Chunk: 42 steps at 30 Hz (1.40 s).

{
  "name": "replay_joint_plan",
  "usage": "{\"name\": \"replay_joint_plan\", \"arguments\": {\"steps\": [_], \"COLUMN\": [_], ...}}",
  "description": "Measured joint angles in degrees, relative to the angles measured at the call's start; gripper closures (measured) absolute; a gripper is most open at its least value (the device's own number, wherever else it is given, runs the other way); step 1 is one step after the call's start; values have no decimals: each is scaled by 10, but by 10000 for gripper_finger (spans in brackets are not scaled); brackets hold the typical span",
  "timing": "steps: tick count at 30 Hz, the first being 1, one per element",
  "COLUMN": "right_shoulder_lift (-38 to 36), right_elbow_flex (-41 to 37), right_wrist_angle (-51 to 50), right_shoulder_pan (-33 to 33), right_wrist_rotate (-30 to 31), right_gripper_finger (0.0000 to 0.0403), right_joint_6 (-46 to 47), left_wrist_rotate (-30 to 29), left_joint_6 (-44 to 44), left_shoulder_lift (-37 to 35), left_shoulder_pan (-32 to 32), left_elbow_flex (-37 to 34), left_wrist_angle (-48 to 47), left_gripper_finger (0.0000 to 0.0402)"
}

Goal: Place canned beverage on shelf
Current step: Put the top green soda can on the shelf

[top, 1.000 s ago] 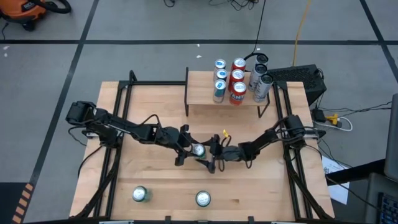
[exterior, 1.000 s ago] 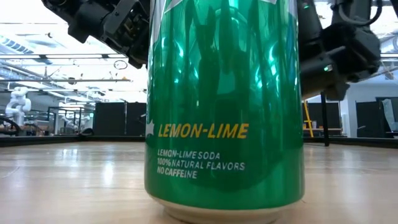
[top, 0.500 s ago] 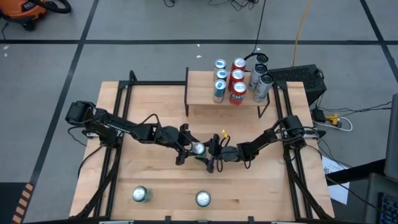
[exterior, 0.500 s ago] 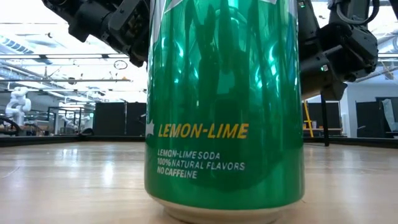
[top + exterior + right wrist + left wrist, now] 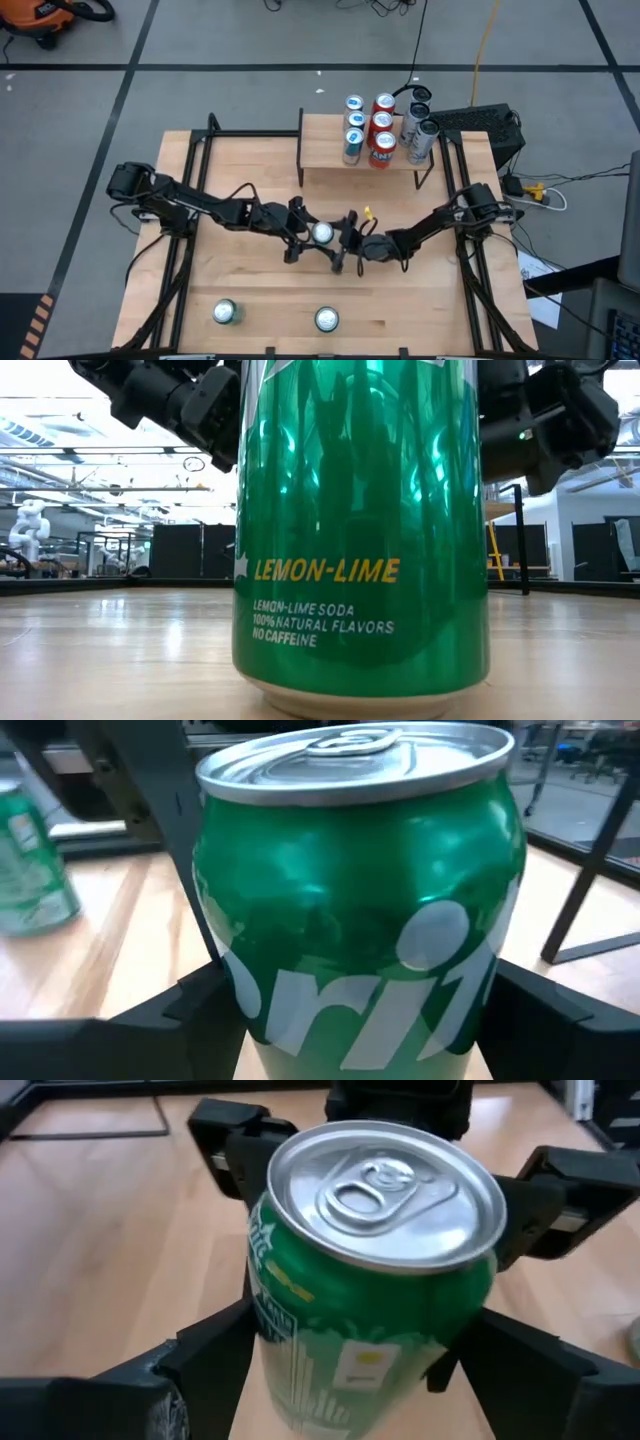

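The green can (image 5: 322, 233) stands upright at mid-table, long axis vertical, pull-tab lid up, between the fingers of both the left gripper (image 5: 303, 233) and right gripper (image 5: 345, 240); whether either pair grips or has released, I cannot tell

My light-wood table (image 5: 240, 290) carried black frame rails (image 5: 190, 170) along both sides. A black box (image 5: 488, 125) sat at its far right corner, with a power strip and yellow plug (image 5: 532, 192) just beyond the right edge and white papers (image 5: 535, 280) lower down. On the grey floor I noted an orange shop vacuum (image 5: 40, 18) and a yellow cable (image 5: 485, 50). Low view: a white humanoid figure (image 5: 30, 525), dark partitions (image 5: 185, 550) and an orange ladder (image 5: 495, 555) stood behind.
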Motion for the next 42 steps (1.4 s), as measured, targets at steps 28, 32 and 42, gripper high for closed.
{"name": "replay_joint_plan", "arguments": {"steps": [28,32,42], "right_shoulder_lift": [-17,-17,-19], "right_elbow_flex": [2,2,3], "right_wrist_angle": [-62,-66,-116], "right_shoulder_pan": [-2,-2,1], "right_wrist_rotate": [14,12,48], "right_gripper_finger": [104,101,39], "right_joint_6": [18,21,115], "left_wrist_rotate": [18,10,-8], "left_joint_6": [19,23,28], "left_shoulder_lift": [24,24,-22], "left_shoulder_pan": [2,2,38], "left_elbow_flex": [-3,-3,3], "left_wrist_angle": [107,106,127], "left_gripper_finger": [78,96,116]}}
